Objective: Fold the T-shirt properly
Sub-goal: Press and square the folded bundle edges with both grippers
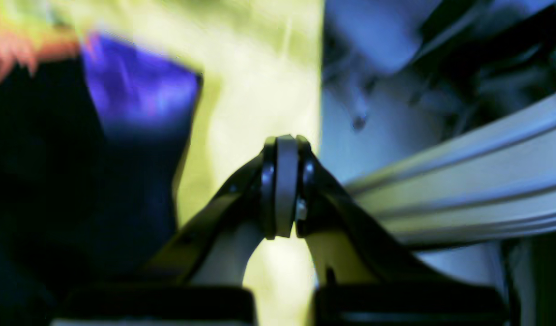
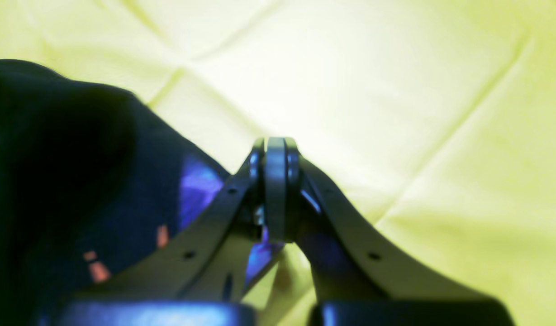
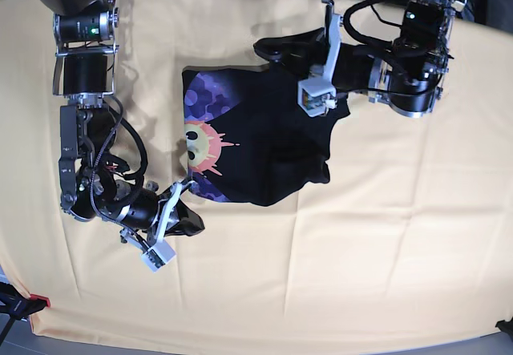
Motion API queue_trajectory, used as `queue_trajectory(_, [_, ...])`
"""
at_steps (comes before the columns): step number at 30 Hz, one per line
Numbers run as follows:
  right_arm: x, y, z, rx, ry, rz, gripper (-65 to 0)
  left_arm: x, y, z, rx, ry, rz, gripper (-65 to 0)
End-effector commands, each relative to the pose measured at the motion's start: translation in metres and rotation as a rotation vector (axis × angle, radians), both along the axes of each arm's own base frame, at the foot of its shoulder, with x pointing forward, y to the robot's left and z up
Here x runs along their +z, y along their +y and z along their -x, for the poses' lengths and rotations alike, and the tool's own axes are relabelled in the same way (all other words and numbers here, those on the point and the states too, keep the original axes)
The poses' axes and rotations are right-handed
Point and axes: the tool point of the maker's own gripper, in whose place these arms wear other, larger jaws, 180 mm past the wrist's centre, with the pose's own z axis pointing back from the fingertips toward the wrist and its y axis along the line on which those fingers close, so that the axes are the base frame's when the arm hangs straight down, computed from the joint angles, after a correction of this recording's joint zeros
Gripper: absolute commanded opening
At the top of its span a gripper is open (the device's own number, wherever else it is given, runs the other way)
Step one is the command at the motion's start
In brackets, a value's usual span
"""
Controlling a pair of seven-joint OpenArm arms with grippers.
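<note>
T-shirt (image 3: 256, 143) lies mid-frame in the base view on the yellow cloth (image 3: 385, 243) covering the tabletop, partly folded and bunched: black fabric to the right and bottom, purple print with a pale face and pink rays showing on its left part. Cloth creased in a grid.

Right pincer (image 3: 186, 220) at lower left of the base view, arm running down the left edge, sits at the shirt's lower-left corner. In the right wrist view its tips (image 2: 276, 181) are pressed together with no gap; black and purple fabric (image 2: 101, 203) sits left of and under the fingers, a purple bit showing just below the tips. Whether cloth is actually pinched, can't tell.

Left pincer (image 3: 272, 50) at upper centre of the base view, arm coming in from the upper right, over the shirt's top edge. Left wrist view, blurry: tips (image 1: 285, 181) closed flush on each other, nothing visible between them. Dark fabric with a purple patch (image 1: 137, 90) at frame left, apart from the tips; a pale metal rail (image 1: 463, 190) at right.
</note>
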Motion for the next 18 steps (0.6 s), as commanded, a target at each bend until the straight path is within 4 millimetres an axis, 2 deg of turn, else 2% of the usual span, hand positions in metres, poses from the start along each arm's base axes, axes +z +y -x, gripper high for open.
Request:
queue_trajectory(1, [0.016, 0.009, -0.011, 0.023, -0.049, -0.006, -65.0, 0.000, -0.003, -0.002, 0.003, -0.028, -0.001, -65.0])
queue_trajectory(4, [-0.010, 0.020, -0.011, 0.077, -0.021, 0.109, -65.0, -0.023, -0.006, -0.009, 0.023, -0.101, -0.093, -65.0])
queue_trajectory(9, [-0.034, 0.017, -0.006, 0.125, -0.016, 0.220, -65.0, -0.051, -0.002, -0.022, 0.069, -0.203, -0.234, -65.0])
queue_trajectory(14, [-0.047, 0.000, 0.002, 0.134, 0.021, 0.282, -65.0, -0.073, 0.013, -0.044, 0.186, -0.216, -0.314, -65.0])
queue_trajectory(18, [-0.047, -0.010, 0.009, 0.134, 0.080, 0.248, -65.0, -0.079, 0.024, -0.059, 0.246, -0.262, -0.378, -65.0])
